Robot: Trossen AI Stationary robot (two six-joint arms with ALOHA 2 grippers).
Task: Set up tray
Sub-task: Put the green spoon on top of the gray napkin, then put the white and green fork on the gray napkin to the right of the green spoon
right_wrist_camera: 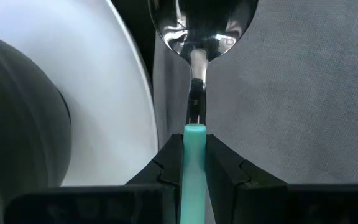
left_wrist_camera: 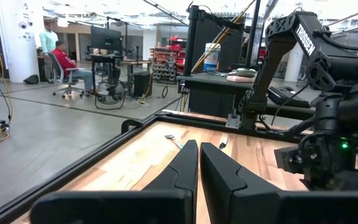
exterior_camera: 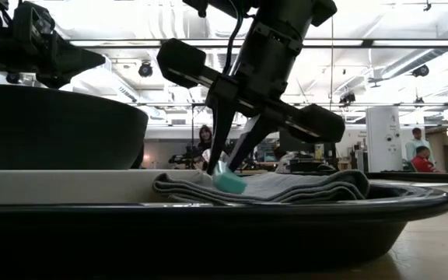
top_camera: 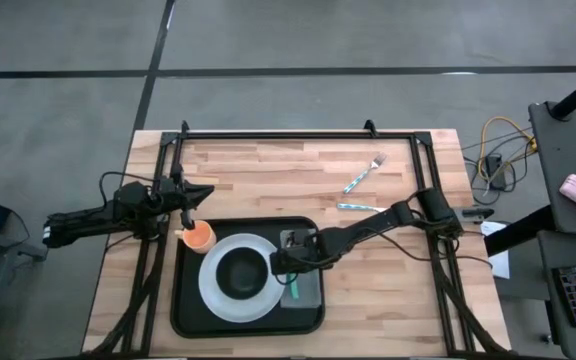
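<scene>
- Tray (top_camera: 183, 310) sat at the table's near edge, holding plate (top_camera: 218, 300), bowl (top_camera: 242, 272), napkin (top_camera: 308, 290).
- Right gripper (right_wrist_camera: 194, 163) pinched the spoon (right_wrist_camera: 199, 37) over the napkin.
- Left gripper (left_wrist_camera: 199, 163) pressed together, apparently above the orange cup (top_camera: 199, 236).

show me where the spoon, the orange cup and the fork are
spoon (right_wrist_camera: 194, 152), right wrist view, on its teal handle between the fingers.
orange cup (top_camera: 199, 236), high view, on its open top.
fork (top_camera: 365, 173), high view, on its handle's middle.

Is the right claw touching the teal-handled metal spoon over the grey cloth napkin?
Touching. The right wrist view shows the right claw pinching the teal-handled metal spoon between both fingers, above the grey cloth napkin.
</scene>
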